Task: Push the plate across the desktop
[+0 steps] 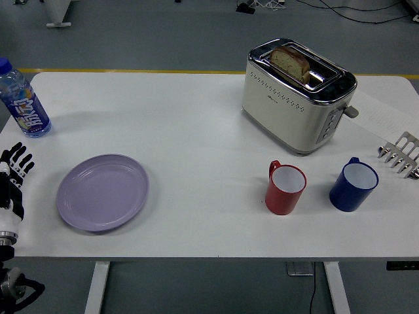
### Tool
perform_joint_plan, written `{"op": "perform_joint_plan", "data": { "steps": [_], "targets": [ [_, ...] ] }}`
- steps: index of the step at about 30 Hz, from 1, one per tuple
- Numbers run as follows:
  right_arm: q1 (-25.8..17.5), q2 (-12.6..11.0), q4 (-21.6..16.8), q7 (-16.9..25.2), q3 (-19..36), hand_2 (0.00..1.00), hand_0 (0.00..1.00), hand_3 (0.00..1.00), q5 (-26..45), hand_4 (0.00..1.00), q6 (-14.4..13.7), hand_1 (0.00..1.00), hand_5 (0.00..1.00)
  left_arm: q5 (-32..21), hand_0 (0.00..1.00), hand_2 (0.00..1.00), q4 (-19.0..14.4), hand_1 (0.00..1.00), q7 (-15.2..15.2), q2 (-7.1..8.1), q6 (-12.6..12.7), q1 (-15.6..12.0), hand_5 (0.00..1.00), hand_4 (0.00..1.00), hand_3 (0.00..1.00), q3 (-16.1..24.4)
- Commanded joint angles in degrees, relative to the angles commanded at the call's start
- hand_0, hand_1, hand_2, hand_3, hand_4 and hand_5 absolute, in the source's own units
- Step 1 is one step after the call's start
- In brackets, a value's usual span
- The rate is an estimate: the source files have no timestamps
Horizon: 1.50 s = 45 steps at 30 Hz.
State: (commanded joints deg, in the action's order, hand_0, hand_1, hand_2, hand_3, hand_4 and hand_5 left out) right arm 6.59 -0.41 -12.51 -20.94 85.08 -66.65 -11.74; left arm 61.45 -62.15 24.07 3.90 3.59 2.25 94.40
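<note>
Head view of the white table [196, 131], described outward from the robot's left hand [13, 180]. The left hand rested at the table's left edge with its fingers [21, 157] spread and extended, holding nothing; the right hand was out of view. One lavender plate [103, 191] lay flat on the table just to the right of the hand, near it but not touching, close to the near edge. Beyond the hand, near the left edge, stood one upright water bottle [23, 99] with a blue cap. Well to the right of the hand and plate stood two mugs side by side and apart: one red mug [286, 188] and, farther right, one blue mug [353, 184], both white inside. Farthest from the hand along that side, one metal rack [400, 154] sat at the right edge. Farther back stood one cream toaster [298, 95], holding one slice of bread [290, 62] in a slot.
</note>
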Motion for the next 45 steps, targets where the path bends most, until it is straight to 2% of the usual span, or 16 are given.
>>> {"op": "perform_joint_plan", "data": {
  "steps": [9,29,45],
  "targets": [
    [0.22,-0.02,0.02,0.02,-0.01,0.683,0.635,0.745,-0.07,0.457,0.06,0.595,0.526,-0.26,0.829,0.909,0.6,0.859,0.58,-1.34,-0.08,0.2,0.998,0.563,0.854,-1.12],
    [0.33,-0.09,0.01,-0.02,0.0,0.683,0.635,0.745,-0.33,0.457,0.2,0.595,0.526,-2.69,0.825,0.905,1.19,0.858,2.32,-1.57,0.71,0.1,0.998,0.543,0.839,-6.35],
    [0.4,-0.16,0.02,-0.05,-0.09,0.681,0.635,0.746,-0.47,0.458,0.33,0.595,0.526,-3.64,0.824,0.905,0.28,0.857,2.83,-2.76,1.06,0.04,0.998,0.538,0.835,-10.42]
  ]
}}
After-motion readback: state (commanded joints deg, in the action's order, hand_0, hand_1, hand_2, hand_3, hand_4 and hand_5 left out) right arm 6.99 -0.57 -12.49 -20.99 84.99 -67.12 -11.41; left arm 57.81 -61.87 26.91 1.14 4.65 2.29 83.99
